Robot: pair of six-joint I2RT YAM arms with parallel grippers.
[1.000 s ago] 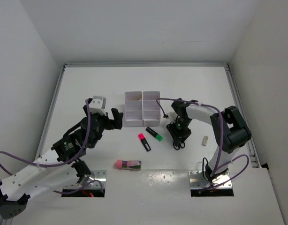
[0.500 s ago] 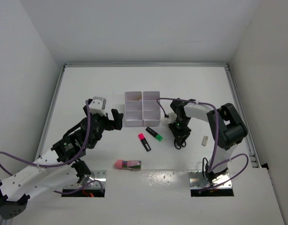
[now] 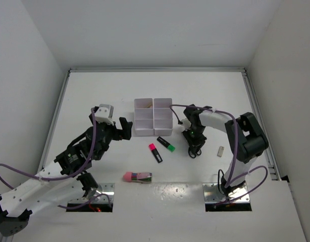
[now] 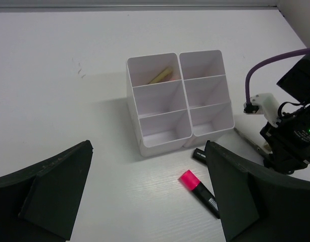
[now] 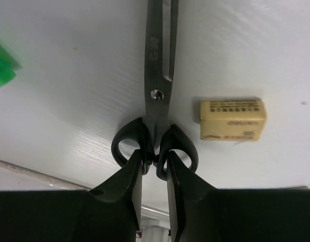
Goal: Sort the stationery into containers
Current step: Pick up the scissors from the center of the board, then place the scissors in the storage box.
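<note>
The black-handled scissors [image 5: 156, 96] lie flat on the table right of the green-ended highlighter [image 3: 166, 144]. My right gripper [image 5: 155, 159] is shut on them, one finger in each handle loop, pinching the inner bars; in the top view it sits over them [image 3: 193, 143]. My left gripper [image 4: 150, 196] is wide open and empty, held above the table left of the white organizer tray [image 3: 153, 108]. The pink-ended highlighter [image 4: 200, 193] lies between its fingers' span. A yellow pen [image 4: 161, 75] lies in the tray's [image 4: 178, 70] back left compartment.
A beige eraser [image 5: 233, 120] lies just right of the scissors' handles. A pink and mint bundle [image 3: 138, 177] lies near the front edge. The green highlighter's tip [image 5: 2, 68] shows at the right wrist view's left edge.
My right arm's wrist and elbow have shifted slightly above the scissors, which have moved slightly with the gripper. The left arm has not moved.
</note>
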